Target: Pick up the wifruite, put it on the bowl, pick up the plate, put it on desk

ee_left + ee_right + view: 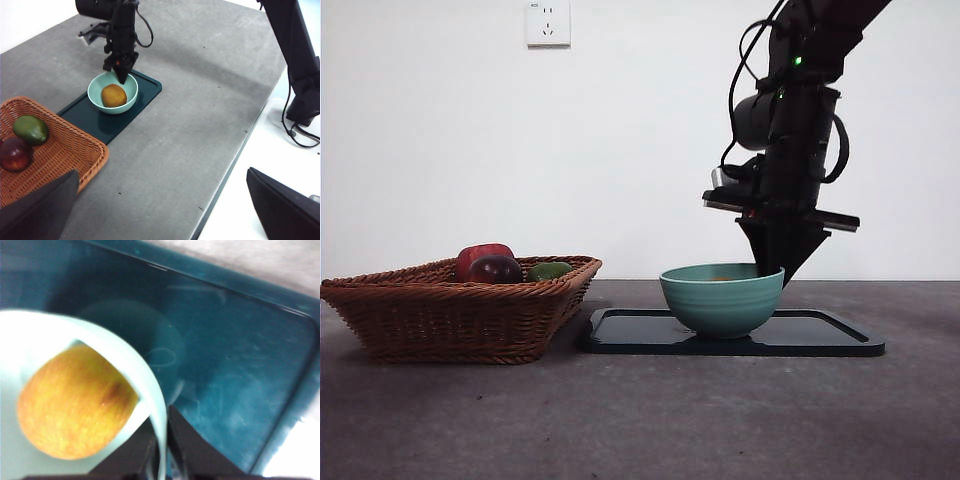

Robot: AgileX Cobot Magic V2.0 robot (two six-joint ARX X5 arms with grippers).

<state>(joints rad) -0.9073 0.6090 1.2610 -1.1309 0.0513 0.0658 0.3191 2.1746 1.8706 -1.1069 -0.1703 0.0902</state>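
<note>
The golden-brown wifruite lies inside the teal-green bowl. The bowl stands on a flat, dark teal rectangular plate on the grey desk. My right gripper points down at the bowl's right side. Its jaws are closed on the pale rim, one inside and one outside. My left gripper hangs high above the desk, open and holding nothing.
A wicker basket stands just left of the plate. It holds a red apple, a dark purple fruit and a green fruit. The desk's edge runs along the side away from the basket.
</note>
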